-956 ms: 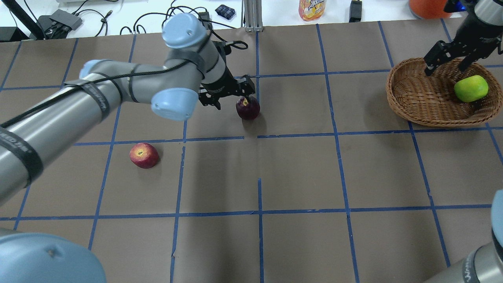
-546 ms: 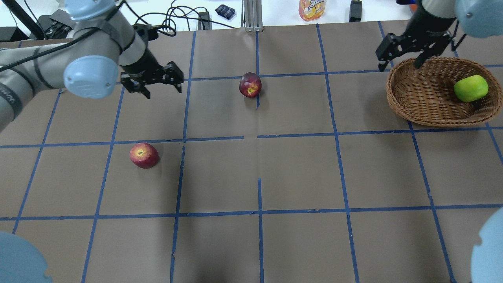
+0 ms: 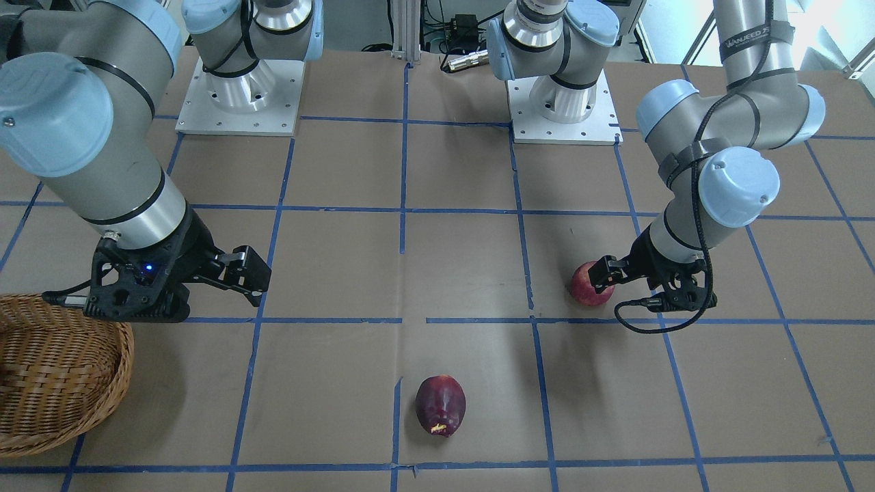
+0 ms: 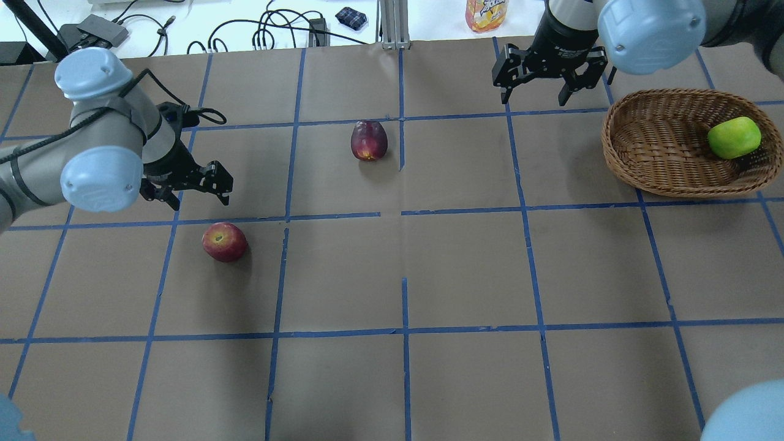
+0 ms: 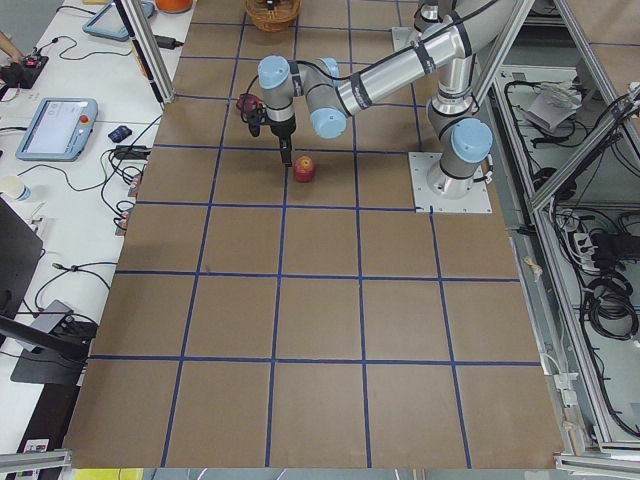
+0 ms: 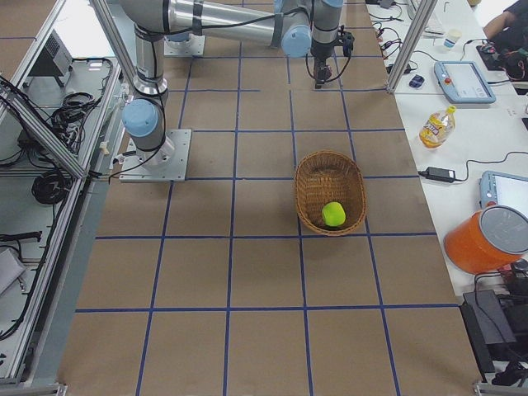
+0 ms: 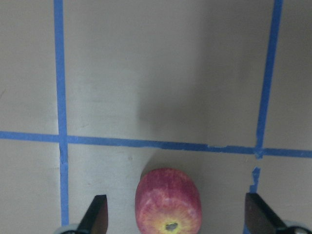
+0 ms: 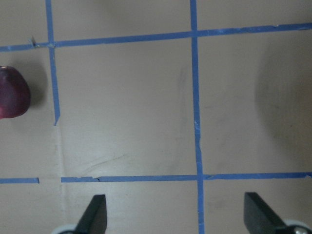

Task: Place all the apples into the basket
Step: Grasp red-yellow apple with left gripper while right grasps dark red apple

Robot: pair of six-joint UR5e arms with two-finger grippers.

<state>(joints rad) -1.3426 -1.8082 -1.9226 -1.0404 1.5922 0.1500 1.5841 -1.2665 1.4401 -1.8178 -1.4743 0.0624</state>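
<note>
The red apple (image 4: 225, 242) with yellowish streaks sits on the table's left part. My left gripper (image 4: 190, 195) hangs open just beyond it. In the left wrist view the red apple (image 7: 168, 202) lies between the fingers at the bottom edge. The dark maroon apple (image 4: 369, 140) lies alone near the table's far middle. The green apple (image 4: 734, 138) lies in the wicker basket (image 4: 609, 144) at the far right. My right gripper (image 4: 533, 95) is open and empty, left of the basket. The maroon apple (image 8: 12, 92) shows at the left edge of the right wrist view.
The table is brown paper with a blue tape grid. A juice bottle (image 4: 487, 13), cables and small devices lie on the white bench past the far edge. An orange jug (image 6: 487, 239) stands beside the table past the basket.
My left gripper left the maroon apple, swung left, then came down near the red apple. The maroon apple rolled a little farther away and left. My right gripper moved left, away from the basket.
</note>
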